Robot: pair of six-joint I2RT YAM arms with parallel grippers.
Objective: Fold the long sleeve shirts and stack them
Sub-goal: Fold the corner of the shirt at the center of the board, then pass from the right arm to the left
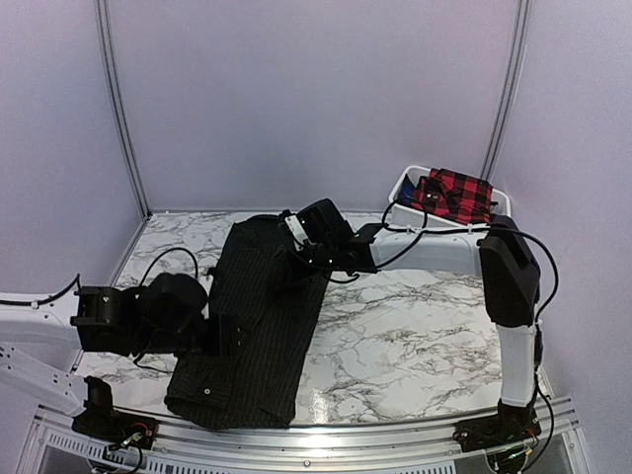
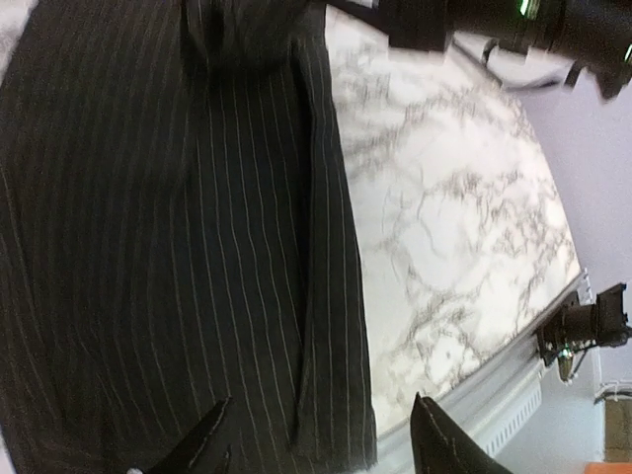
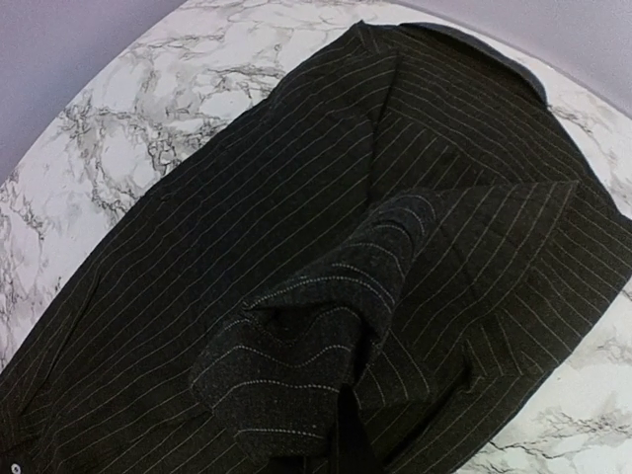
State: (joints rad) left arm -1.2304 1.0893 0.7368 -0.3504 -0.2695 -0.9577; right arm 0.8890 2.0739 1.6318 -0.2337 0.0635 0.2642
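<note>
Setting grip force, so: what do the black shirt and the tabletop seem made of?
The shirt: soft woven cloth, matte, pale pinstripes; it folds and bunches limply. The tabletop: hard, smooth, white with grey veins, faint sheen; marble or marble-look laminate, cannot tell.

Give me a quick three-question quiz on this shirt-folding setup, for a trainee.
1. True or false: the plaid shirt lies in the white bin at the far right.
2. The left tool over the pinstriped shirt is: A open, B shut on cloth, C out of view.
3. Fill in: the pinstriped shirt lies on a ___-patterned table.
Key: 1 true; 2 A; 3 marble.
</note>
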